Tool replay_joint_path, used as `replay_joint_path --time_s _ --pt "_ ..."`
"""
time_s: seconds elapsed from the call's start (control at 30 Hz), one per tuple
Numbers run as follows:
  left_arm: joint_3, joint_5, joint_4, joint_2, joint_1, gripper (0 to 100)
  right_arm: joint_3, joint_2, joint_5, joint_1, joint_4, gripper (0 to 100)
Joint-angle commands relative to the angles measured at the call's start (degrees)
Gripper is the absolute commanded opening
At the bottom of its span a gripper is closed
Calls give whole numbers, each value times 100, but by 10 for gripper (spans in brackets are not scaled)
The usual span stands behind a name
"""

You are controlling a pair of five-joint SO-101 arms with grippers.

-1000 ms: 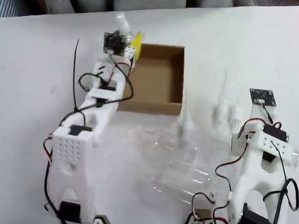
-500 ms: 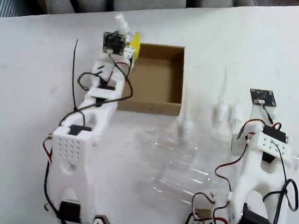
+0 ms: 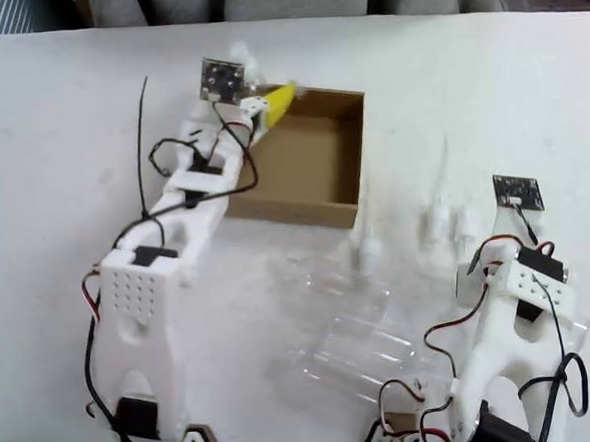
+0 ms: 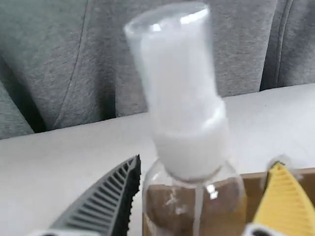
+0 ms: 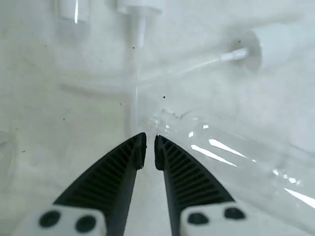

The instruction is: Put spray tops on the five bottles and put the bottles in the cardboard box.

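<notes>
The left claw (image 4: 197, 209) is open around a capped bottle (image 4: 183, 142) at the cardboard box's (image 3: 294, 210) upper-left corner for loading, while the right claw (image 5: 149, 150) is sitting clenched, empty.

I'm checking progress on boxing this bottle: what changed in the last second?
The left tool opened around the capped bottle at the cardboard box, and its yellow finger now tips over the box's corner. It let go of the bottle. The right tool, the box, the loose bottles and the spray tops stayed about where they were.
</notes>
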Motion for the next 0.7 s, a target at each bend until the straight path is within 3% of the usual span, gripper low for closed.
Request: replay_joint_path --time_s 0.0,0.67 --pt "53 70 79 -523 -136 381 -26 -145 62 31 -75 17" --pt "220 70 114 -822 -127 381 -18 -145 62 31 -75 17"
